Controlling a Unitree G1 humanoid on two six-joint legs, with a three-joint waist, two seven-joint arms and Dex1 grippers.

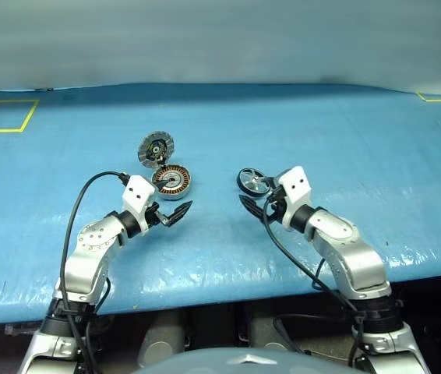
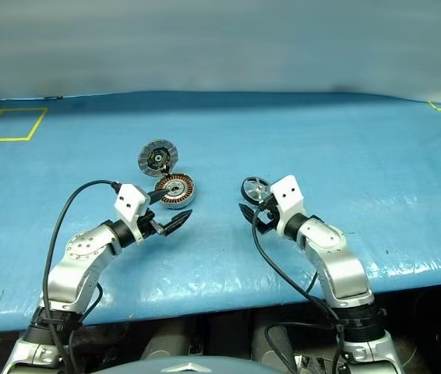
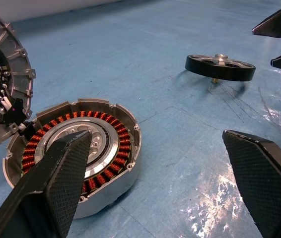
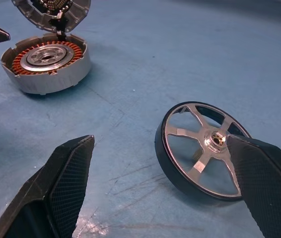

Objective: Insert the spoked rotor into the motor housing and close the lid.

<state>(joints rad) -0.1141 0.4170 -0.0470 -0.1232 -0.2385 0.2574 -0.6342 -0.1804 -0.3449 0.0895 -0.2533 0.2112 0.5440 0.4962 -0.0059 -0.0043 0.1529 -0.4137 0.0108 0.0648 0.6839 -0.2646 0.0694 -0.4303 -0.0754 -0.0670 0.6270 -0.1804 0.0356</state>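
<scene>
Copper-wound round motor housing point(image 1: 173, 181) at frame centre, ribbed lid point(image 1: 156, 148) upright; black-rimmed spoked rotor point(image 1: 252, 181) right; left gripper point(image 1: 172, 213) and right gripper point(image 1: 253, 204) spread, angled inward.

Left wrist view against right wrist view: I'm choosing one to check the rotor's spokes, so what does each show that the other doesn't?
The left wrist view alone gives a close look at the motor housing, its copper windings, and the spoked rotor edge-on, spokes foreshortened. The right wrist view alone shows the rotor's silver spokes and hub face-on, tilted on the blue table. Both share the housing, the raised lid joined to it, the rotor, and open gripper fingers.
</scene>
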